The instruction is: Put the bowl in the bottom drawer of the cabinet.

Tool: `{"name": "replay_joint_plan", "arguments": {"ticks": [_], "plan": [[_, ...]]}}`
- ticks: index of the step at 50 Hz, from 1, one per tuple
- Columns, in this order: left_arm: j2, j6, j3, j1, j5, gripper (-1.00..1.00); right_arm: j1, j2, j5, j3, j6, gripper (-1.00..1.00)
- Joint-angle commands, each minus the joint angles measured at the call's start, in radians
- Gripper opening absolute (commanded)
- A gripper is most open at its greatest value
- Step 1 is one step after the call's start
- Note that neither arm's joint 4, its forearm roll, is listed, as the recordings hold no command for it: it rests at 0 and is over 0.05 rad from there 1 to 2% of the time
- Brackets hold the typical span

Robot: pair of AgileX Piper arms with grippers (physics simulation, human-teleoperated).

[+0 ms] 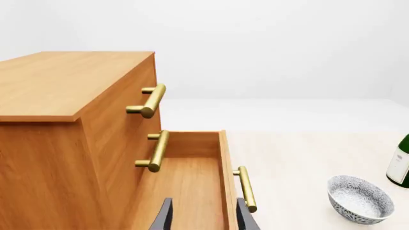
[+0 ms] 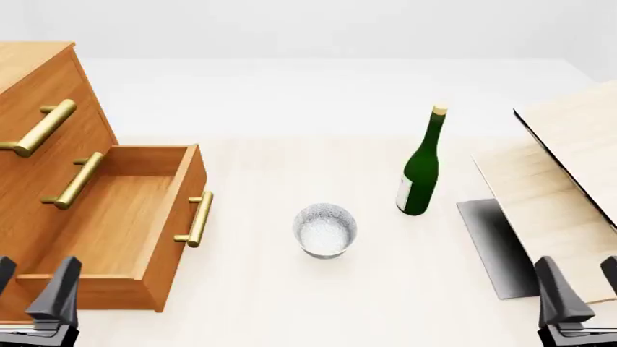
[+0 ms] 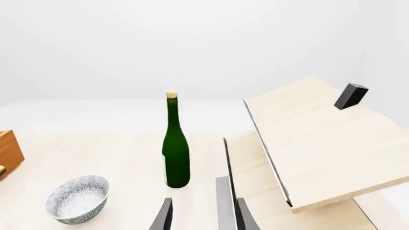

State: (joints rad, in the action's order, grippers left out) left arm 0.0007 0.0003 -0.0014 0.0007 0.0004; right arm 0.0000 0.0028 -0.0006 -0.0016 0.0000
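We see the bottom drawer of the cabinet pulled out and empty, its brass handle facing the table centre. The bowl stands upright on the table, at about 3 o'clock from the drawer and clear of it, with the green bottle at roughly 1 o'clock from the bowl. We judge the opening done; grasping the bowl and placing it in the drawer remain. The left gripper sits at the front view's 7 o'clock, near the drawer's front corner, fingers spread and holding nothing. The right gripper sits at 5 o'clock, beside the pale board, likewise parted and empty. Neither touches the bowl.
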Motion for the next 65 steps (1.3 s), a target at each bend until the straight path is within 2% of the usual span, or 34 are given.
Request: {"name": "replay_joint_plan", "arguments": {"ticks": [1, 13, 22, 27, 34, 41, 45, 46, 47, 48, 49, 56, 65], "plan": [[0.001, 0.002, -0.004, 0.002, 0.002, 1.00, 0.000, 0.004, -0.001, -0.002, 0.000, 1.00], [0.000, 0.003, 0.001, -0.014, -0.006, 1.00, 0.000, 0.004, -0.001, -0.003, 0.000, 1.00], [-0.001, -0.033, 0.001, -0.123, -0.041, 1.00, -0.001, 0.005, -0.001, -0.003, -0.001, 1.00], [-0.001, -0.038, 0.001, -0.142, -0.041, 1.00, -0.001, 0.005, -0.001, -0.002, -0.001, 1.00], [-0.001, -0.019, 0.001, -0.222, -0.052, 1.00, -0.001, 0.005, -0.001, -0.003, -0.001, 1.00], [-0.001, 0.028, 0.001, -0.326, -0.053, 1.00, -0.001, 0.005, -0.001, -0.003, -0.001, 1.00], [-0.001, 0.044, -0.038, -0.386, 0.000, 1.00, -0.001, 0.005, -0.001, -0.003, -0.001, 1.00], [0.000, 0.050, -0.139, -0.407, 0.098, 1.00, -0.001, 0.005, -0.001, -0.003, -0.001, 1.00], [-0.001, 0.047, -0.167, -0.420, 0.122, 1.00, -0.001, 0.005, -0.001, -0.003, -0.001, 1.00], [-0.001, 0.050, -0.149, -0.427, 0.107, 1.00, -0.001, 0.005, -0.001, -0.003, -0.001, 1.00], [-0.001, 0.060, -0.088, -0.435, 0.045, 1.00, -0.001, 0.005, -0.001, -0.003, -0.001, 1.00], [-0.001, 0.068, -0.157, -0.497, 0.104, 1.00, -0.001, 0.005, -0.001, -0.003, -0.001, 1.00], [0.000, 0.077, -0.192, -0.546, 0.161, 1.00, -0.002, 0.005, -0.001, -0.003, -0.001, 1.00]]}}
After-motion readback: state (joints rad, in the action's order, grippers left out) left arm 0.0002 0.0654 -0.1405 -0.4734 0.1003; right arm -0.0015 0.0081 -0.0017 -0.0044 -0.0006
